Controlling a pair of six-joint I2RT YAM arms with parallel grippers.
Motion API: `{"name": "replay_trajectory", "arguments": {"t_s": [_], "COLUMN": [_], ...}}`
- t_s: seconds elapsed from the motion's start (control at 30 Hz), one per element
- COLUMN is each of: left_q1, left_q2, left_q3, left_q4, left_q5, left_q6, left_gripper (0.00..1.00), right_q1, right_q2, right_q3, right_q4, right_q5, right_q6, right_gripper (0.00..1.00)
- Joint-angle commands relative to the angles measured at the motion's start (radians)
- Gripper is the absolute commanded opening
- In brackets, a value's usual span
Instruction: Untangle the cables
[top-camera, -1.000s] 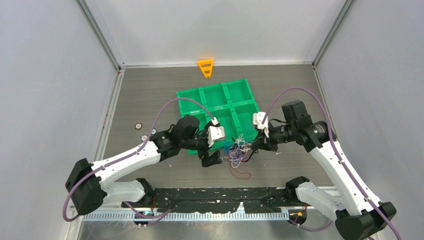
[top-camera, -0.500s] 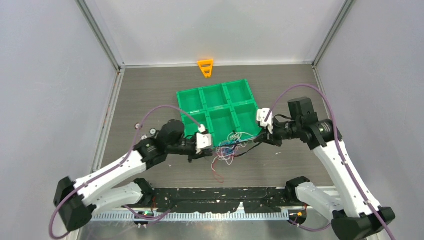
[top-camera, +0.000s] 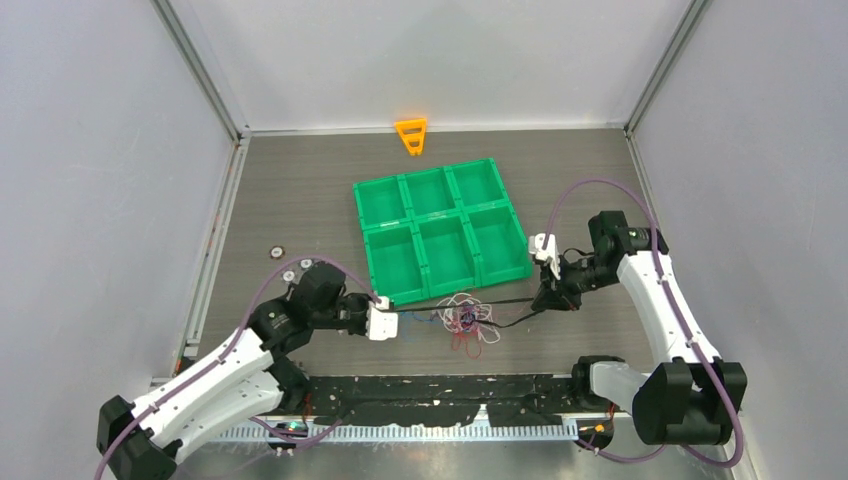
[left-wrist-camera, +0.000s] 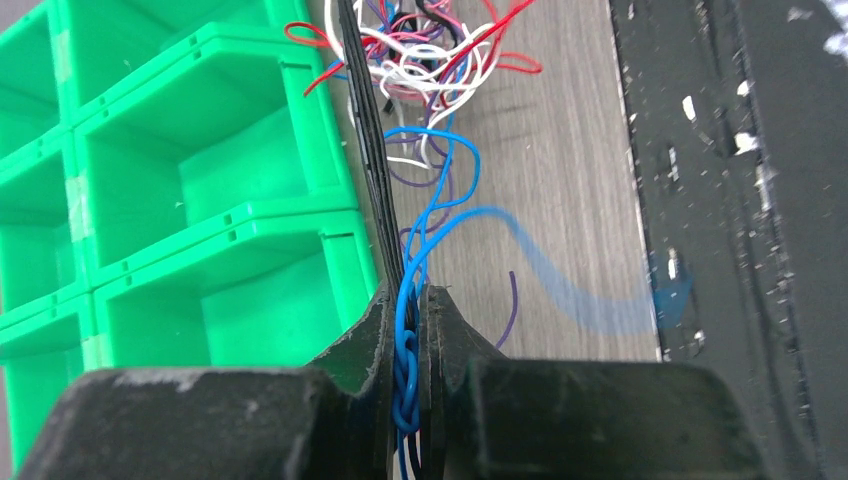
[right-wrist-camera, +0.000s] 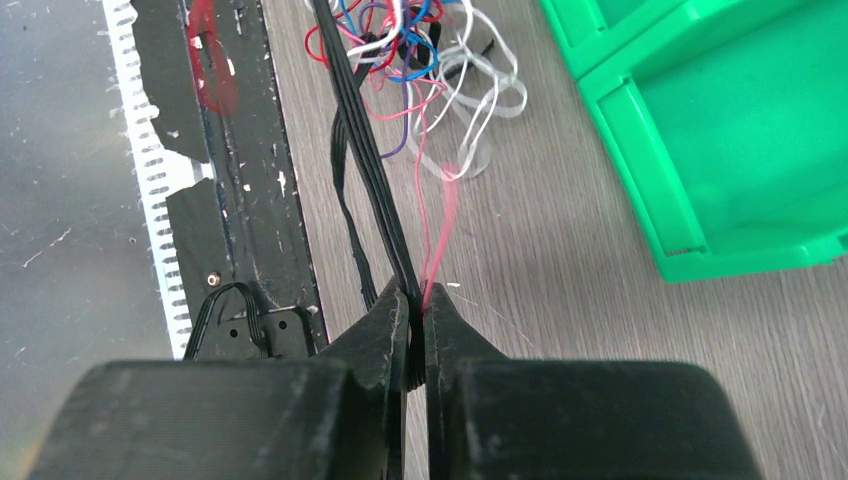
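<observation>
Near the tray (top-camera: 470, 284) edge, cables (top-camera: 465, 318) lie bunched.

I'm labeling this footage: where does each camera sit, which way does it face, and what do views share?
Top external: above, behind the arms, facing down on the table; both arms show.
Left wrist: behind the left gripper, facing the cables and tray; its fingers show.
Right wrist: behind the right gripper, facing the cables; its fingers show.
Shared: both wrist views see the cables.
</observation>
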Motion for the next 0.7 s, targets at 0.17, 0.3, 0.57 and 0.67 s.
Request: {"name": "replay_trajectory", "arguments": {"t_s": [0.17,0.3,0.57,0.67], "left_q1": [0.199,0.196,0.194,0.106], "left_q2": [-0.077,-0.011,0.011,-0.01], "left_q3": [-0.102,-0.058,0.146,0.132], "left_q4": [-0.45,-0.406,-0.382,-0.151], "left_q5": [-0.214,-0.122,0.07,0.082], "left_q6": [0.205,0.146,-0.044,-0.212], "left_gripper": [0.0,0.0,0.63,0.95], "right_q1": [-0.266,-0.193,-0.014,-0.011], "right_q2": [0.065,0.035,-0.079,-0.085], "right_q3": [0.104,0.187,0.334,0.38], "right_q4": [-0.043,-0.143,-0.121,-0.118], "right_q5": [0.342,0.168,-0.011,-0.055], "right_q6": [-0.198,-0.081,0.193,0.231], "right_gripper": [0.05,0.05,0.05,0.05]}}
